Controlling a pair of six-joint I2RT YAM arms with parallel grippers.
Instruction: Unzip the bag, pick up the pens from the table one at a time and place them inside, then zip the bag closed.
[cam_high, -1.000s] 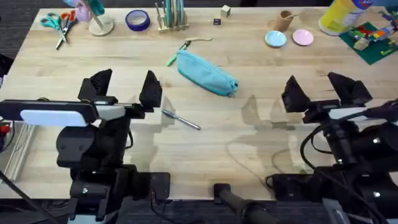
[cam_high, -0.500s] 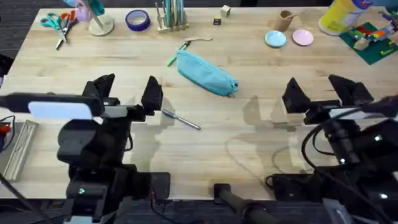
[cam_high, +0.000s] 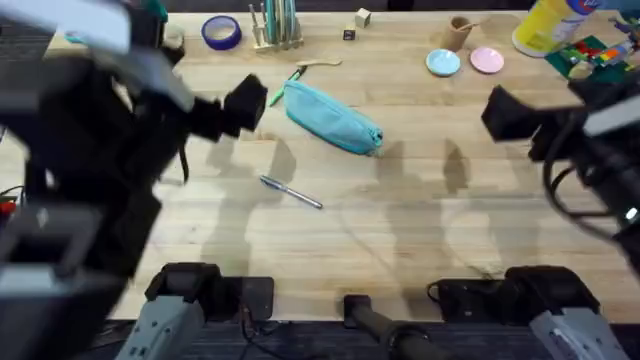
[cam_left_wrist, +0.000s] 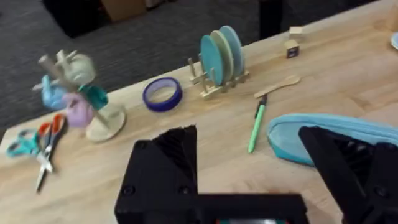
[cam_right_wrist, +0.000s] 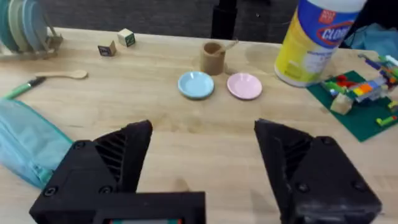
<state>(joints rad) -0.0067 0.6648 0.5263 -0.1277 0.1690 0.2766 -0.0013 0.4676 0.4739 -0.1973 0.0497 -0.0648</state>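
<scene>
The teal bag (cam_high: 333, 118) lies slantwise on the table (cam_high: 400, 230), zipped as far as I can tell. The green pen (cam_left_wrist: 256, 127) lies just beyond the bag's left end, beside a wooden spoon (cam_left_wrist: 277, 86). Nearer the front, the silver pen (cam_high: 291, 191) lies by itself. My left gripper (cam_left_wrist: 255, 180) hangs open and empty above the table, left of the bag (cam_left_wrist: 329, 137). My right gripper (cam_right_wrist: 205, 168) is open and empty, well to the right of the bag (cam_right_wrist: 25, 143).
Along the far edge stand scissors (cam_left_wrist: 37, 149), a peg stand (cam_left_wrist: 78, 99), a blue tape roll (cam_left_wrist: 163, 93) and a plate rack (cam_left_wrist: 221, 59). At the far right are a cup (cam_right_wrist: 212, 57), a blue dish (cam_right_wrist: 196, 84), a pink dish (cam_right_wrist: 244, 86), a wipes bottle (cam_right_wrist: 314, 40) and a brick plate (cam_right_wrist: 367, 93).
Both arms have risen and swung toward the far side; the left now looms large and blurred under the camera. The bag and both pens have not moved.
</scene>
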